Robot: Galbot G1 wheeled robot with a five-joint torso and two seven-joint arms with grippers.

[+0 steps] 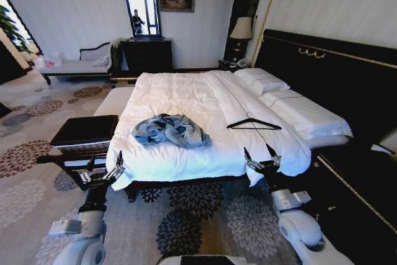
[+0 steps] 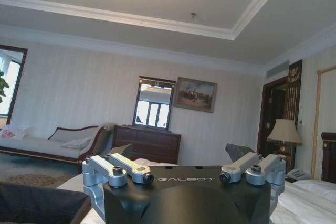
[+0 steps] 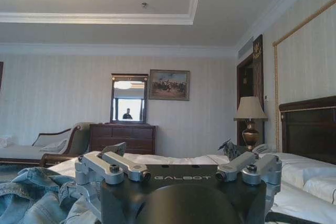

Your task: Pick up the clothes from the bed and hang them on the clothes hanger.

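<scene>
The denim jacket (image 1: 171, 131) lies crumpled in a heap on the white bed (image 1: 186, 94), near the side edge closest to me and toward my left. Its bundle runs longer toward the headboard than across the bed; it is too bunched for me to tell which way the collar points.

The black clothes hanger (image 1: 254, 123) lies flat on the sheet to the jacket's right, well apart from it. Its long bar runs along the bed and its wire hook points away from me, toward the bed's far side.

My left claw (image 1: 105, 168) hovers at the near corner of the bed's foot, released, fingers spread wide, grasping nothing. My right claw (image 1: 262, 159) hovers at the near side edge, below the hanger, also released and wide, touching nothing. In the right wrist view, blue denim (image 3: 37, 198) sits just beside that claw's spread fingers (image 3: 113, 167).
</scene>
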